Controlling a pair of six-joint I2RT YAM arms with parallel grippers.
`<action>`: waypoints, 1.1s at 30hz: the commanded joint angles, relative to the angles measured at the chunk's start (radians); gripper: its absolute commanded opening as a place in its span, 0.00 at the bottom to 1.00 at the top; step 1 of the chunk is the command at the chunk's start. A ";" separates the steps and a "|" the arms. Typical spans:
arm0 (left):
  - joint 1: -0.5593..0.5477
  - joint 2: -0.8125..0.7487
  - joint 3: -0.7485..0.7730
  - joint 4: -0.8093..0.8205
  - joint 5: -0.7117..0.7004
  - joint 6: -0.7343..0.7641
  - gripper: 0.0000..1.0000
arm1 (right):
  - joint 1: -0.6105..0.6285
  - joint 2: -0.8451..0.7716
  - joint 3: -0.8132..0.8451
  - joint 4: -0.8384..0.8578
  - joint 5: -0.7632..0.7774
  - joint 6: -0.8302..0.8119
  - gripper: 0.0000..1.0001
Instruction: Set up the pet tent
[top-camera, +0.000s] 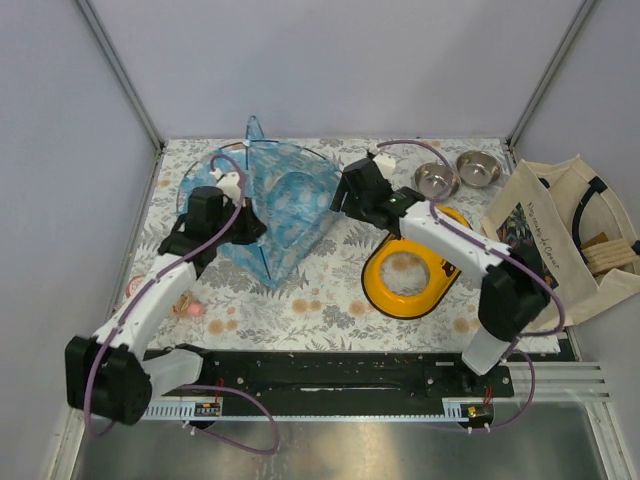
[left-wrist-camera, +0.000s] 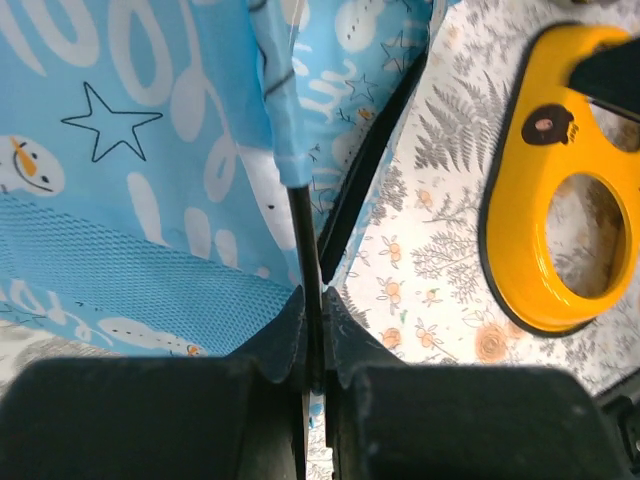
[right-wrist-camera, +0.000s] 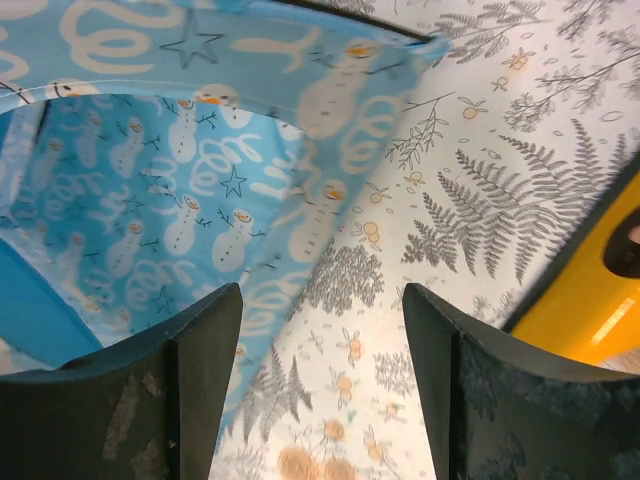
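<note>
Desk (top-camera: 330, 300): fern-print cloth, grey walls all round.
Tent (top-camera: 285, 205): back-left of centre, sitting between both claws.
Left claw (left-wrist-camera: 316, 345): pinched tight on a thin black pole (left-wrist-camera: 303, 235) at the tent's edge.
Right claw (right-wrist-camera: 320, 310): spread wide, over the tent's right rim.

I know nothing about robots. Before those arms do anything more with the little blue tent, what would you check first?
1. Left claw has a firm hold on the pole: ok, its fingers are shut on it.
2. Right claw is free to help: ok, it is open and grips nothing, and the tent's edge lies below it.
3. Tent is fully up: cannot tell; from above it looks lopsided.
4. Pole's far end is seated: cannot tell, the fabric hides it.
5. Yellow ring is out of the way: ok, it lies apart from the tent, on the right.
</note>
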 joint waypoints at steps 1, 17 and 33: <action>0.015 -0.190 0.011 0.001 -0.147 0.103 0.00 | -0.027 -0.208 -0.105 -0.025 -0.057 -0.048 0.75; 0.080 -0.240 0.066 0.047 0.034 0.525 0.00 | -0.033 -0.411 -0.232 -0.100 -0.104 -0.080 0.76; 0.189 0.030 0.055 0.184 -0.426 0.550 0.00 | -0.045 -0.385 -0.226 -0.113 -0.164 -0.082 0.76</action>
